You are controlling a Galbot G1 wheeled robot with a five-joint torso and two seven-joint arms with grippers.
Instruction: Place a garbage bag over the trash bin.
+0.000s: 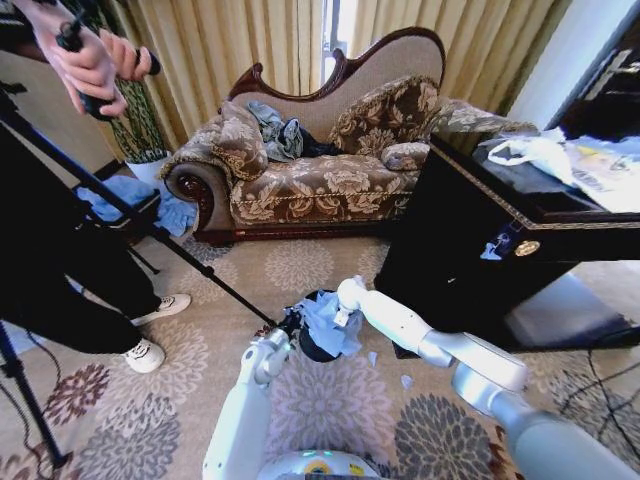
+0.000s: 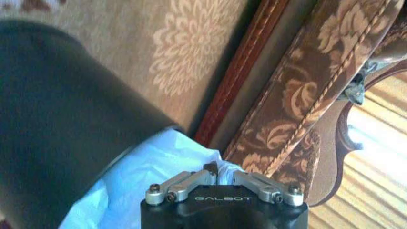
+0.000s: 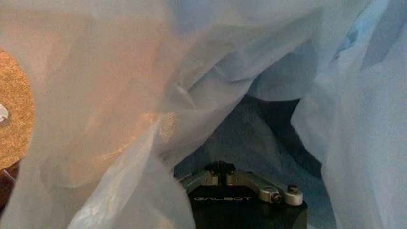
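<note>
While both arms crowd small black cylindrical trash bin [image 1: 318, 350], fitting step under way. Left gripper [image 2: 224, 177] jaws pressed together, pinching thin pale-blue crinkly garbage bag [image 2: 152, 181] at rim. Right gripper [image 3: 220, 172] jaws also together, film draped all around. Next, by my guess: spread bag mouth, draw it down over rim.

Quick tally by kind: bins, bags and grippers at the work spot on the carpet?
Trash bin: 1
Garbage bag: 1
Grippers, left gripper and right gripper: 2
Total: 4
</note>
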